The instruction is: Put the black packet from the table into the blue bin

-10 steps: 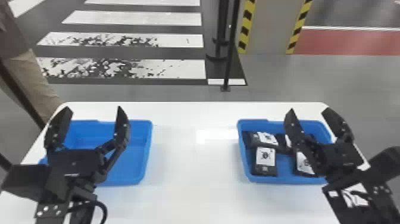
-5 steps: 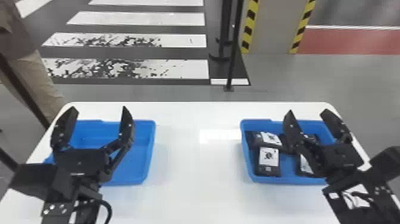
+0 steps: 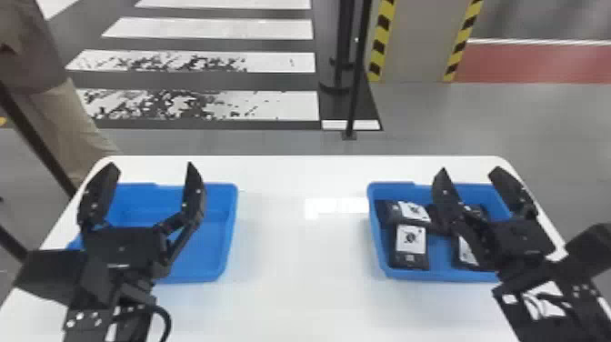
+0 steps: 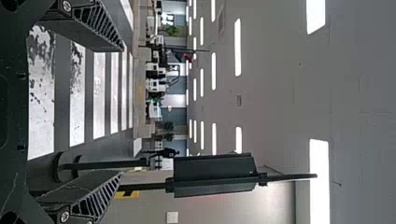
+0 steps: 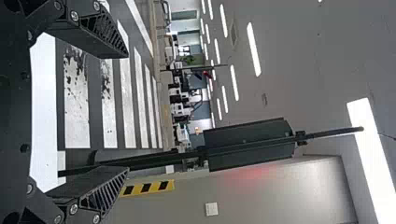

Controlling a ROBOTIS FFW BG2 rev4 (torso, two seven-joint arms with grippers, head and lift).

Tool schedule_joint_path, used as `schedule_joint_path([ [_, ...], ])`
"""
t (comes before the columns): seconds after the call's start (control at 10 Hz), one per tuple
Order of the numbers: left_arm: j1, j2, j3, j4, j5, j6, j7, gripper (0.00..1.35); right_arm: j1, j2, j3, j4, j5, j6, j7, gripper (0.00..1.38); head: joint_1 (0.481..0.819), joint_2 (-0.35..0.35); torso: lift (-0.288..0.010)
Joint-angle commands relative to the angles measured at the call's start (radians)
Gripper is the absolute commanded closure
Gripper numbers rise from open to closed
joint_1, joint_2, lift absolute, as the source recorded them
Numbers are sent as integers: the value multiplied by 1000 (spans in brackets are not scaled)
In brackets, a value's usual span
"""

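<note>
Right gripper, fingers spread wide, nothing between them, and there we had it, raised in front of the right-hand blue bin! The left gripper matched it, fingers apart and empty, in front of the other blue bin. And the packets? We found black packets lying inside the right-hand bin, one flat near its inner side wall, others partly behind the right gripper. Out across the white table, we had a bin to each side. So we called it: placing looked done, or a fresh pick was about to be due. We needed no grasp for packets already binned; for another on the table, we wanted the nearer gripper lowered, fingers astride it.
</note>
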Motion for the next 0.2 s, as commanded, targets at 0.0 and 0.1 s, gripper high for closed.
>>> schedule_joint_path([
  [0.0,0,0,-2,0,0,0,0,90,3,0,0,-5,-2,0,0,170,695,-8,-110],
  [0.1,0,-1,-2,0,0,0,0,90,3,0,0,-7,-4,0,0,170,695,-8,-110],
])
